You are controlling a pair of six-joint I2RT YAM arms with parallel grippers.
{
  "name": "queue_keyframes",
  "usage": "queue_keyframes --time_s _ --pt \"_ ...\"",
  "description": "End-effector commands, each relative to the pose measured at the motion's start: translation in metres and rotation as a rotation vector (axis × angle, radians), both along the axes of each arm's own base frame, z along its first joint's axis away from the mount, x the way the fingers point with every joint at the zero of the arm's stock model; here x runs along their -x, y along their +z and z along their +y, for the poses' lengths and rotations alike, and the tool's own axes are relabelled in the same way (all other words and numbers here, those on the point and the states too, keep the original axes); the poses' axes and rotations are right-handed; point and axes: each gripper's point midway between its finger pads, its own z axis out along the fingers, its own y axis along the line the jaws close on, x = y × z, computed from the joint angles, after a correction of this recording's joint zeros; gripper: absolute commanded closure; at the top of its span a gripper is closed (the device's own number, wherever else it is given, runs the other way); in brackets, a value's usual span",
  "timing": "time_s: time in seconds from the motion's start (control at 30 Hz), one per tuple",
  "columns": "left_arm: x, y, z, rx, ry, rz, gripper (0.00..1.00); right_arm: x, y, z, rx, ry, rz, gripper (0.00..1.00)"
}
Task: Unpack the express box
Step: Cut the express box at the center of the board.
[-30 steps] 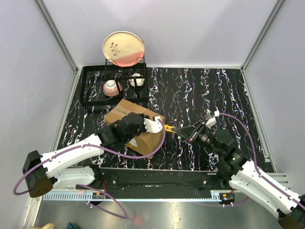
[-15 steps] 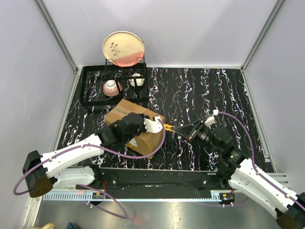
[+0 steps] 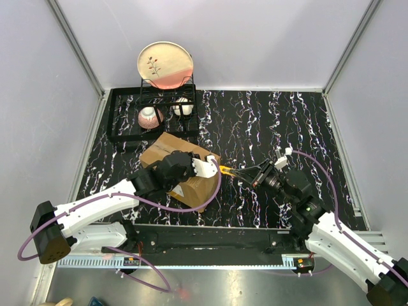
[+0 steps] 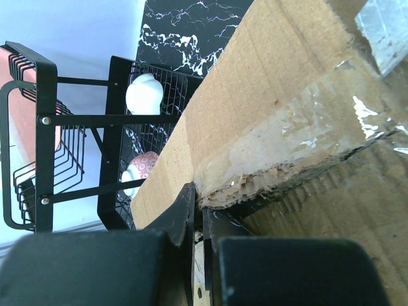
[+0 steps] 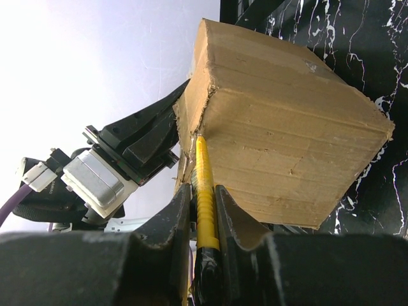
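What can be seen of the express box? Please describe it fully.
The express box is plain brown corrugated cardboard, rectangular, lying skewed on the black marbled table just in front of the dish rack. Clear tape covers a torn, frayed seam. The left gripper is shut on one cardboard edge. The right gripper holds a yellow cutter whose tip touches a seam at a box corner. The inside of the box is not visible.

The right arm (image 3: 296,188) shifts its wrist and elbow slightly to the left compared with a second ago. This carries the right gripper (image 3: 245,173), clamped on the yellow cutter (image 3: 225,169), marginally nearer the express box (image 3: 164,148). The cutter's tip creeps a touch closer to the box's corner.
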Motion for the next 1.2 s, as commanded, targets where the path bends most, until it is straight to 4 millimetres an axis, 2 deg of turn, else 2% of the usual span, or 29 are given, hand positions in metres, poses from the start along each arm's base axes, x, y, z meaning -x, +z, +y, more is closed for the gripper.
queue_keyframes --time_s 0.0,0.23,0.87,1.17 --pt "-0.0012 0.0159 -0.0046 0.083 0.010 -0.033 1.00 -0.0004 0.0118 0.0006 -0.061 0.012 -0.033 1.00" --pt "-0.0009 0.0147 -0.0049 0.081 0.006 -0.032 1.00 -0.0006 0.0109 -0.0070 -0.099 -0.007 -0.030 1.00" --pt "-0.0004 0.0122 -0.0050 0.073 0.003 -0.026 1.00 -0.0021 0.0104 -0.0007 -0.167 0.038 -0.033 1.00" --pt "-0.0002 0.0109 -0.0054 0.072 0.000 -0.023 1.00 -0.0008 0.0130 -0.0042 -0.201 0.041 -0.047 1.00"
